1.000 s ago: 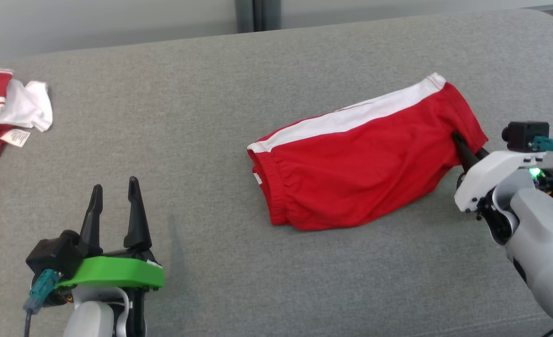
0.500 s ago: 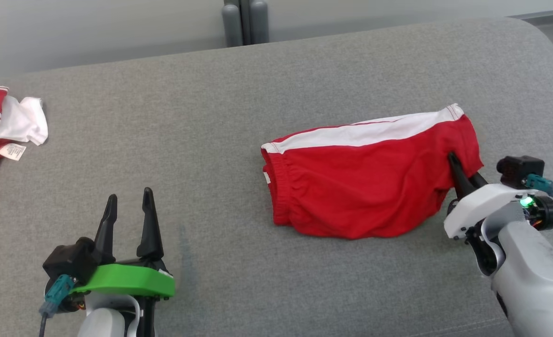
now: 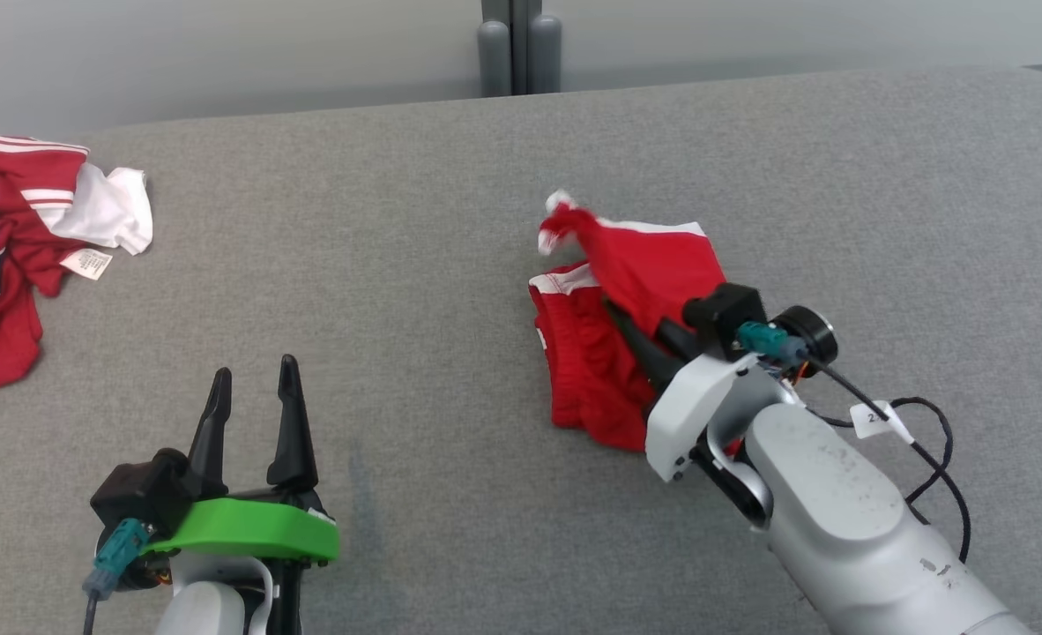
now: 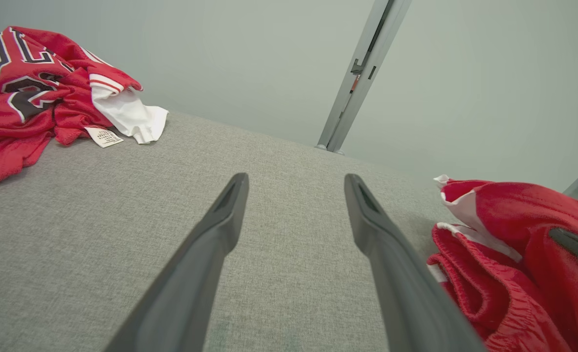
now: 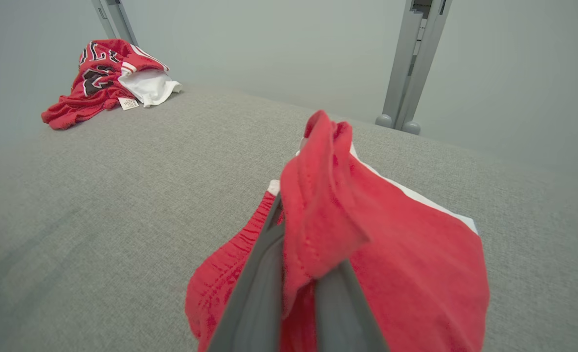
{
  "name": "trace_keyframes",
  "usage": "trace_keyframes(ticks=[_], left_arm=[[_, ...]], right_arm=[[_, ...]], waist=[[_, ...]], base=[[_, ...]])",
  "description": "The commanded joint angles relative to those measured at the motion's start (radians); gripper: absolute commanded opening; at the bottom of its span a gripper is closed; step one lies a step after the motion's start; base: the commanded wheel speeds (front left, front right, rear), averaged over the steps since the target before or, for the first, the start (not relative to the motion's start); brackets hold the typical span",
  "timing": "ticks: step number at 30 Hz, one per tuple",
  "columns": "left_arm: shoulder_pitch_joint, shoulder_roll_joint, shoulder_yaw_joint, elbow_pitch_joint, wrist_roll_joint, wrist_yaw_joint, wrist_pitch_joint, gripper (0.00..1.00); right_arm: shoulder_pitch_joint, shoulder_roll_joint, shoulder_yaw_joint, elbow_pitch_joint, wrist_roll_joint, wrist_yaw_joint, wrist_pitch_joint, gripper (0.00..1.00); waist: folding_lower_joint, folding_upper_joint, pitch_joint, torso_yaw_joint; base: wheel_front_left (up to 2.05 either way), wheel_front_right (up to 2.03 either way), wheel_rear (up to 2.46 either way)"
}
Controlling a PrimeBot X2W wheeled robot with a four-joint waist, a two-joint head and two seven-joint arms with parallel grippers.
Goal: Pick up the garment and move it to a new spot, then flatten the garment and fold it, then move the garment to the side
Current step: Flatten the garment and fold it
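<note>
The garment (image 3: 653, 265) is a pair of red shorts with a white side stripe, lying right of centre on the grey cushion (image 3: 353, 265). My right gripper (image 3: 616, 310) is shut on the shorts' leg end, which it holds raised and doubled back over the waistband half. In the right wrist view the red cloth (image 5: 396, 254) drapes over my right gripper (image 5: 294, 215) and hides the tips. At the lower left my left gripper (image 3: 255, 370) stands open and empty, well apart from the shorts. Its wrist view shows the left gripper (image 4: 296, 178) with the garment (image 4: 504, 244) at the right.
A crumpled red jersey with a white piece and a label (image 3: 1, 265) lies at the far left; it shows as the jersey (image 4: 34, 98) and the jersey (image 5: 103, 78) in the wrist views. A grey post (image 3: 512, 44) stands behind the cushion. A tagged black cable (image 3: 891, 423) loops beside my right forearm.
My right gripper has lifted the shorts' right end and carried it leftward over the waistband half, so the shorts now lie doubled. The camera has shifted. The left gripper has stayed open.
</note>
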Motion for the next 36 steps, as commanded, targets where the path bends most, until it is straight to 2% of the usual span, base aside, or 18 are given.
trace_keyframes(ticks=[1, 6, 15, 16, 17, 18, 27, 32, 36], left_arm=[[0.008, 0.0, 0.002, -0.001, -0.005, -0.004, -0.001, 1.0], [0.021, -0.002, 0.01, -0.005, -0.004, -0.004, -0.001, 1.0], [0.022, -0.003, 0.007, 0.0, 0.001, -0.004, -0.001, 1.0], [0.022, -0.003, 0.005, 0.001, 0.002, -0.005, -0.001, 1.0], [0.022, -0.003, 0.001, 0.002, 0.003, -0.006, -0.001, 1.0], [0.022, -0.003, -0.002, 0.003, 0.005, -0.006, -0.001, 1.0], [0.042, -0.003, -0.014, 0.014, 0.008, -0.007, -0.001, 1.0], [0.049, -0.003, -0.022, 0.014, 0.005, -0.003, -0.001, 1.0], [0.054, -0.003, -0.031, 0.011, 0.008, 0.0, -0.001, 1.0]], right_arm=[[0.022, -0.004, 0.025, -0.009, -0.005, -0.001, 0.014, 0.0], [0.054, -0.047, 0.112, -0.05, -0.009, -0.001, 0.065, 0.0], [0.101, -0.067, 0.151, -0.103, -0.01, -0.001, 0.092, 0.0], [0.106, -0.065, 0.153, -0.11, -0.005, -0.001, 0.084, 0.26], [0.109, -0.064, 0.158, -0.115, -0.004, -0.001, 0.079, 0.68], [0.115, -0.063, 0.162, -0.12, -0.002, -0.001, 0.074, 1.0], [0.149, -0.072, 0.137, -0.19, 0.006, -0.001, 0.021, 1.0], [0.168, -0.072, 0.059, -0.245, 0.017, -0.001, -0.001, 1.0], [0.179, -0.069, -0.054, -0.249, -0.018, -0.001, -0.013, 1.0]], waist=[[0.0, -0.0001, 0.0, 0.006], [0.0, -0.0001, 0.0, 0.007], [0.0, -0.0001, -0.001, -0.007], [0.0, -0.0001, -0.001, -0.008], [0.0, -0.0001, -0.002, -0.008], [0.0, -0.0001, -0.003, -0.008], [0.0, -0.0001, -0.026, -0.006], [0.0, -0.0001, -0.036, -0.004], [0.0, -0.0001, -0.034, 0.0]], base=[[0.0, 0.0, 0.0], [0.0, 0.0, 0.0], [0.0, 0.0, 0.0], [0.0, 0.0, 0.0], [0.0, 0.0, 0.0], [0.0, 0.0, 0.0], [0.0, 0.0, 0.0], [0.0, 0.0, 0.0], [0.0, 0.0, 0.0]])
